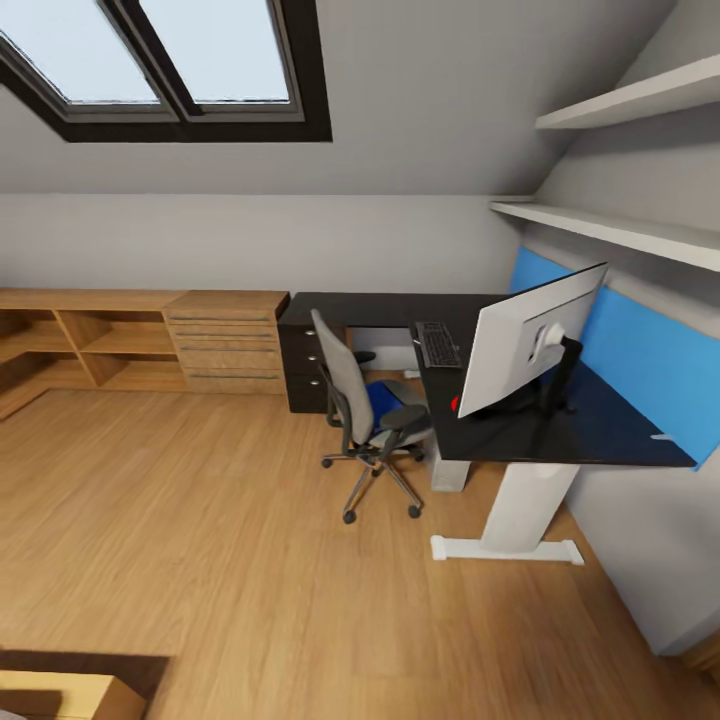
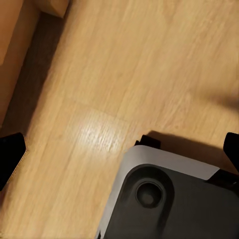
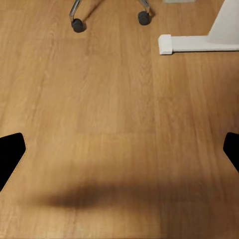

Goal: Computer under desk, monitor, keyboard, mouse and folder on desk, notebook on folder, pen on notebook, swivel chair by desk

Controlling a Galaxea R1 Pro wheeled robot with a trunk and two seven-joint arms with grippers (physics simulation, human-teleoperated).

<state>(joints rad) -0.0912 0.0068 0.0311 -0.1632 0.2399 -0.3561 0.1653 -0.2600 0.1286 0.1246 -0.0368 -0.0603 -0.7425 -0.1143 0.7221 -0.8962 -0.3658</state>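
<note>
The desk (image 1: 600, 425) runs along the right wall, its white T-foot leg (image 1: 512, 520) nearest me. On it the monitor (image 1: 528, 340) stands with its pale back toward me, and the keyboard (image 1: 438, 344) lies beyond it. The swivel chair (image 1: 352, 400) is turned into the desk's corner, and the blue folder (image 1: 381, 400) rests on its seat. A thin pale stick (image 1: 664, 437), perhaps the pen, lies at the desk's near end. The mouse, notebook and computer are too small or hidden to tell. My left gripper (image 2: 119, 154) and right gripper (image 3: 119, 154) hang open over the floor, both empty.
A light wooden shelf unit (image 1: 140, 340) lines the back wall left of the black drawer unit (image 1: 300, 365). Chair castors (image 3: 77, 25) and the desk's white foot (image 3: 199, 43) lie ahead of the right gripper. My grey base (image 2: 169, 199) sits under the left one. A wooden block (image 1: 70, 695) is nearby.
</note>
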